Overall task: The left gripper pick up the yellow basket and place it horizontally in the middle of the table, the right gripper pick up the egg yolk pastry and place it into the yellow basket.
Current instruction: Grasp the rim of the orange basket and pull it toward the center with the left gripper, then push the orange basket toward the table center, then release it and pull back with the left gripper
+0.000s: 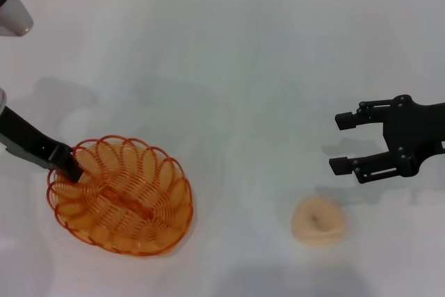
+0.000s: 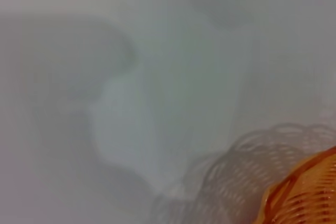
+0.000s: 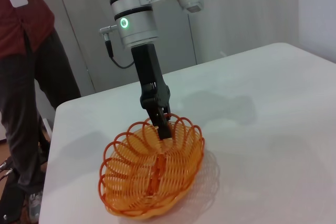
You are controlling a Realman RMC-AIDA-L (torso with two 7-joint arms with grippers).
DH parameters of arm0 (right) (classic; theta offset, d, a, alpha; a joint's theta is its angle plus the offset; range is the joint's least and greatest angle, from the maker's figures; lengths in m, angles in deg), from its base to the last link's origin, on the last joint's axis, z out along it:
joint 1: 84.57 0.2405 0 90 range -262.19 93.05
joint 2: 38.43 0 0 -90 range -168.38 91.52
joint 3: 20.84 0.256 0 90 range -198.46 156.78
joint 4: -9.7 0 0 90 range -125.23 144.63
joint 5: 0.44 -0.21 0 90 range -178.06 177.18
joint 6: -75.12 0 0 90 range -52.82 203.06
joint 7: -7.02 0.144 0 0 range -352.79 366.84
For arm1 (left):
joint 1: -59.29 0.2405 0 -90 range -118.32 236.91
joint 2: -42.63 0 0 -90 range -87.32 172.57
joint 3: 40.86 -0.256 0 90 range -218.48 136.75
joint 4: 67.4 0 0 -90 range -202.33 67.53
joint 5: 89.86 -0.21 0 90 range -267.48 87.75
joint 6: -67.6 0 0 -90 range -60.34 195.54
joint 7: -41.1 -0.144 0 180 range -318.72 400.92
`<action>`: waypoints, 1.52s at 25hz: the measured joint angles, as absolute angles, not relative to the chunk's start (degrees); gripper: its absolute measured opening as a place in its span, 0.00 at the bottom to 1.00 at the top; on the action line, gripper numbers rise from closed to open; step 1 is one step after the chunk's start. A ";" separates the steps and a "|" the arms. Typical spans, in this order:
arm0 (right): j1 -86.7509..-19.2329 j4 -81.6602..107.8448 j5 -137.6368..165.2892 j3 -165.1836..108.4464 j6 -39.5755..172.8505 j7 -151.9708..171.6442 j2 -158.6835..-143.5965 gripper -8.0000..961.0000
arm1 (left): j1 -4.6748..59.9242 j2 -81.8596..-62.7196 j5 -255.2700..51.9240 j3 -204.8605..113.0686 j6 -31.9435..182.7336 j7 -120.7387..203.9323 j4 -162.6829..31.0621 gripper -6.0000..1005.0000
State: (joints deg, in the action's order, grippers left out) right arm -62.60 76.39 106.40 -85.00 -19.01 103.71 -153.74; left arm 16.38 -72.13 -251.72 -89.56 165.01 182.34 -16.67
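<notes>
While the egg yolk pastry [image 1: 318,220] lies nearest me on the white table [image 1: 229,60], right of centre and untouched, my right gripper [image 1: 342,142] hovers just beyond it with its two black fingers spread wide, holding nothing. Off to my left the yellow basket [image 1: 119,195] sits upright on the tabletop, well apart from the pastry. My left gripper [image 1: 69,167] reaches down onto the basket's far-left scalloped rim; the right wrist view shows its black claw [image 3: 161,124] pinching a rim loop, arm steeply angled, green light lit. Left wrist view catches only a corner of the yellow wire [image 2: 310,192] and its shadow. Beyond the table edge, a person [image 3: 26,72] stands.
</notes>
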 joint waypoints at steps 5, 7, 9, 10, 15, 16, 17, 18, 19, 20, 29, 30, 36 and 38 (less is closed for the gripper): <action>-62.47 76.32 106.36 -84.89 -19.01 103.71 -153.74 0.83 | 16.10 -72.06 -251.71 -89.54 165.17 182.11 -16.60 0.12; -62.55 76.34 106.35 -84.90 -19.01 103.70 -153.74 0.83 | 15.84 -72.06 -251.36 -89.38 165.43 182.10 -16.03 0.12; -62.59 76.33 106.28 -84.90 -19.01 103.71 -153.74 0.83 | 15.83 -72.00 -249.86 -89.19 165.94 182.09 -14.86 0.12; -62.58 76.23 106.14 -84.90 -19.01 103.71 -153.74 0.83 | 15.86 -71.91 -249.05 -89.17 166.12 182.10 -14.44 0.11; -62.59 76.12 105.80 -84.91 -18.94 103.70 -153.74 0.83 | 15.81 -71.31 -245.73 -87.19 166.59 182.47 -13.75 0.10; -62.56 76.13 105.80 -84.91 -18.93 103.70 -153.74 0.83 | 15.80 -71.31 -245.52 -86.37 166.60 182.51 -13.74 0.10; -62.48 76.11 105.79 -84.91 -18.87 103.70 -153.74 0.83 | 15.80 -71.31 -245.35 -85.71 166.59 182.62 -13.74 0.10; -62.45 76.08 105.78 -84.91 -18.82 103.70 -153.74 0.83 | 15.79 -71.31 -245.15 -85.11 166.52 182.86 -13.73 0.09; -62.41 76.00 105.76 -84.91 -18.73 103.70 -153.74 0.83 | 15.79 -71.34 -244.74 -84.76 166.32 183.36 -13.72 0.09; -62.40 75.98 105.70 -84.89 -18.64 103.70 -153.74 0.83 | 15.78 -71.37 -244.32 -84.51 166.13 183.86 -13.72 0.09; -62.47 75.83 104.53 -84.82 -18.80 103.39 -153.65 0.83 | 15.73 -72.29 -240.31 -84.33 163.30 192.96 -14.06 0.09; -62.50 75.82 104.45 -84.82 -18.91 103.39 -153.61 0.83 | 15.73 -72.39 -239.90 -84.32 162.85 194.15 -14.26 0.09; -62.62 76.01 104.35 -84.82 -19.42 103.46 -153.65 0.83 | 15.45 -72.50 -237.88 -84.46 161.75 199.44 -16.29 0.09; -62.58 75.98 104.08 -84.82 -19.62 103.43 -153.66 0.83 | 15.24 -72.55 -237.79 -84.43 161.71 200.81 -16.54 0.09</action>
State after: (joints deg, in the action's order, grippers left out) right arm -62.58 75.98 104.08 -84.82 -19.62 103.43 -153.66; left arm 15.24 -72.55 -237.79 -84.43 161.71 200.81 -16.54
